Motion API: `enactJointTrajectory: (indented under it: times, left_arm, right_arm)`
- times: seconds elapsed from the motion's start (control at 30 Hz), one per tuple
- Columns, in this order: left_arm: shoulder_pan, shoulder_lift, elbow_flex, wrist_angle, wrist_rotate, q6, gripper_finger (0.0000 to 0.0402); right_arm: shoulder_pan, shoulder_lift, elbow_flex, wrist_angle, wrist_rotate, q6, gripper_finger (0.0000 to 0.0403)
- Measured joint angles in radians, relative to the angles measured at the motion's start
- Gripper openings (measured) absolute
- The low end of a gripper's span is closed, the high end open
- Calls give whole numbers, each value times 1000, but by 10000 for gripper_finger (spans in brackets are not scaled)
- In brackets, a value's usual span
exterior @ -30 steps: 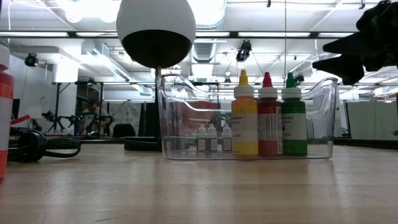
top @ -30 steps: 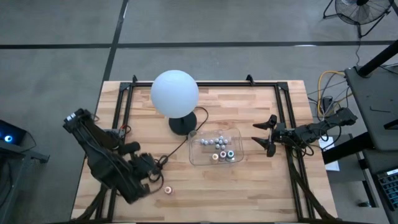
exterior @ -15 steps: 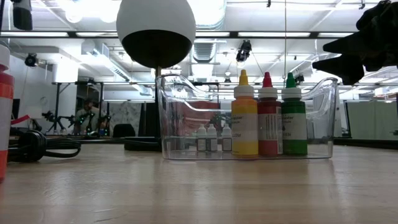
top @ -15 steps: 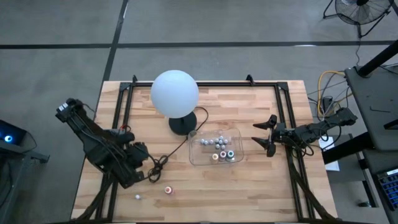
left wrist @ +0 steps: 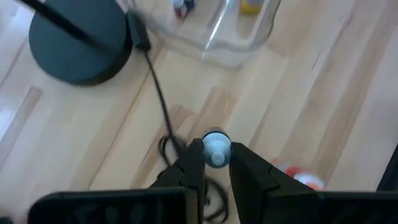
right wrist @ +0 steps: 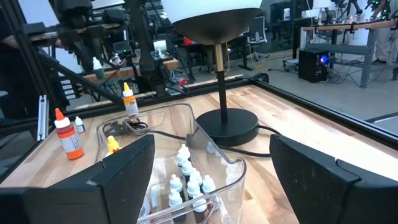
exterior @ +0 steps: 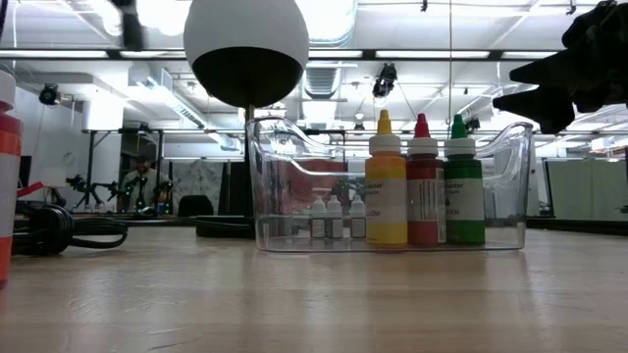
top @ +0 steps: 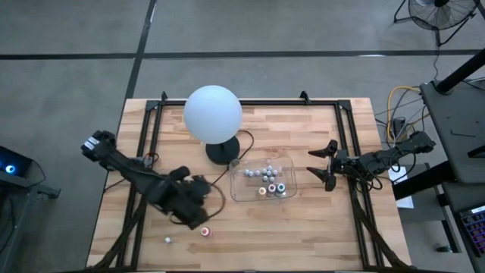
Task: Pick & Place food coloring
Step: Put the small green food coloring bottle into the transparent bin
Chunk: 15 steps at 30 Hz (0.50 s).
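Note:
My left gripper [top: 198,214] hangs over the table's near left part, shut on a tiny food coloring bottle with a pale ribbed cap [left wrist: 216,149]. Below it, an orange-capped bottle [top: 205,231] and a tiny white bottle [top: 167,240] stand on the wood. Several more bottles stand in the clear tray [top: 264,180]; the low view shows a yellow [exterior: 386,181], a red [exterior: 423,181] and a green one [exterior: 463,181]. My right gripper [top: 323,167] waits open at the tray's right end, level, with nothing between its fingers. My left gripper pinches the small bottle just under its ribbed cap [left wrist: 216,159] between its two fingertips [left wrist: 191,163]. The fingers slant down from the table's left. The cap faces up toward the wrist camera and the body below is hidden. The bottle is lifted clear of the table.
A white globe lamp [top: 213,112] stands on a black round base [top: 222,150] behind the tray. Its black cord [left wrist: 158,99] runs forward and coils under my left gripper. Black frame rails [top: 150,121] run along the table's left and right sides.
My left gripper, staying shut, first drew back toward the table's left edge, uncovering the tiny white bottle on the wood. It has then swung toward the table's right, toward the tray, and sunk a little. My right arm has kept still.

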Motion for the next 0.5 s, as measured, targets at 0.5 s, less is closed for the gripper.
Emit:
enactJointTrajectory:
  times: [0.5]
  left_arm:
    - [217, 349, 407, 1, -1, 142, 32]
  right_arm:
    - [1, 0, 0, 0, 0, 0, 298]
